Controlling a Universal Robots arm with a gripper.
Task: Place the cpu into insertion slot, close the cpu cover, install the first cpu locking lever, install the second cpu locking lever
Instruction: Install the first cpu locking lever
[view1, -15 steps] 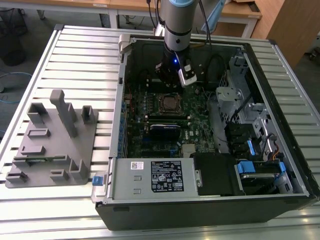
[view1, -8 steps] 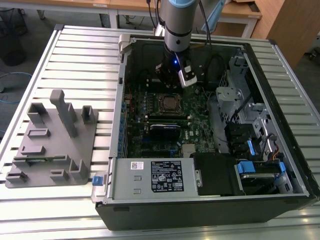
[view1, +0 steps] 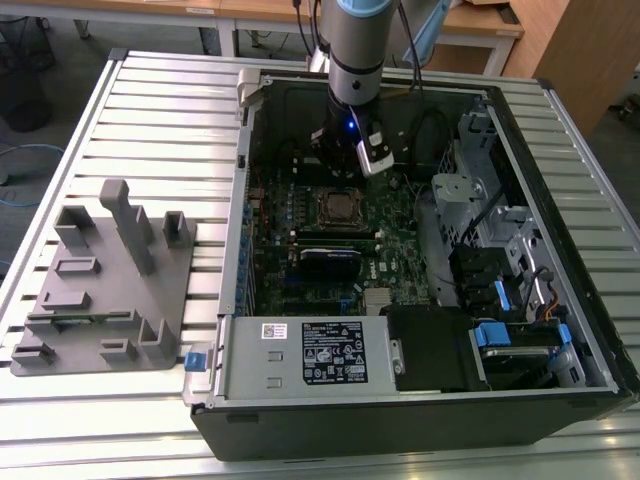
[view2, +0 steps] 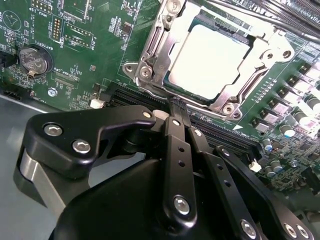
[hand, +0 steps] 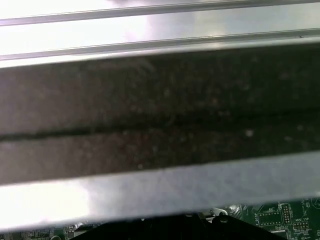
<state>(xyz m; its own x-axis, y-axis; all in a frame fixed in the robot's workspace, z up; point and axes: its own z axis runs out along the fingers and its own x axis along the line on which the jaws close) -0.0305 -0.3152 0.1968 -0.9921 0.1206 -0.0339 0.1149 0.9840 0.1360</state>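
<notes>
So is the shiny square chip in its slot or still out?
In. In the second wrist view the cpu lies flat inside the insertion slot, with the cpu cover framing its edges.

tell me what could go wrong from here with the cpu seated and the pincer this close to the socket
The pincer has its fingers together, tips right at the edge of the cover that frames the cpu. A slight slip could scrape the cover or the board beside it. Small capacitors crowd the socket's far side, so a sideways move might knock them. The arm reaches deep inside the case, whose walls leave little room for a swing.
</notes>
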